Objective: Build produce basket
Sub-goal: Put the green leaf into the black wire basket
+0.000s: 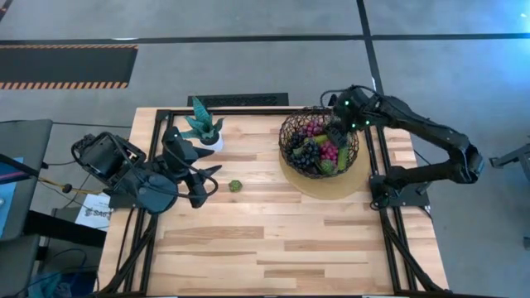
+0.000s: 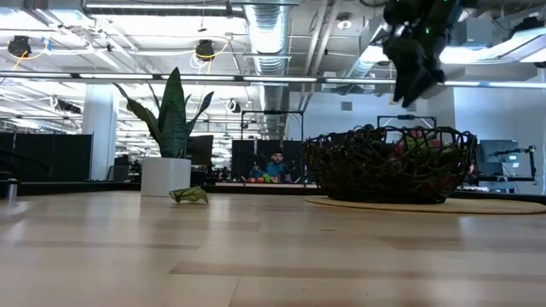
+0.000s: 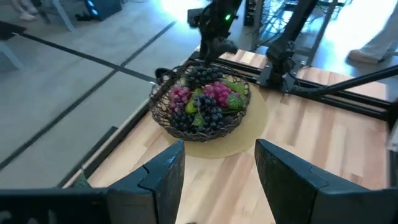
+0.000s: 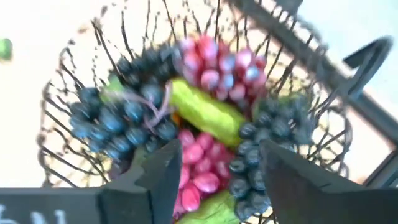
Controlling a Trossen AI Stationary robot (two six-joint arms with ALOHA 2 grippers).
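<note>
The dark open-weave wire basket [image 1: 319, 142] stands on a flat tan disc [image 1: 331, 180] at the table's far right. It holds dark grape bunches [image 4: 118, 115], magenta bunches [image 4: 221, 65] and a green cucumber [image 4: 205, 113]. My right gripper [image 4: 214, 168] hangs open just above the produce, over the basket's far right part [image 1: 338, 131], with nothing between its fingers. My left gripper [image 3: 217, 180] is moving, open, above the table's left side [image 1: 205, 184] and points toward the basket. A small green piece [image 1: 235, 186] lies on the bare wood near the left gripper.
A small potted green plant [image 1: 203, 128] in a white pot stands at the far edge, left of the middle. The black table frame [image 1: 377, 157] runs close behind the basket. The near half of the wooden table [image 1: 273, 248] holds no objects. A person [image 2: 275, 165] sits far off in the room.
</note>
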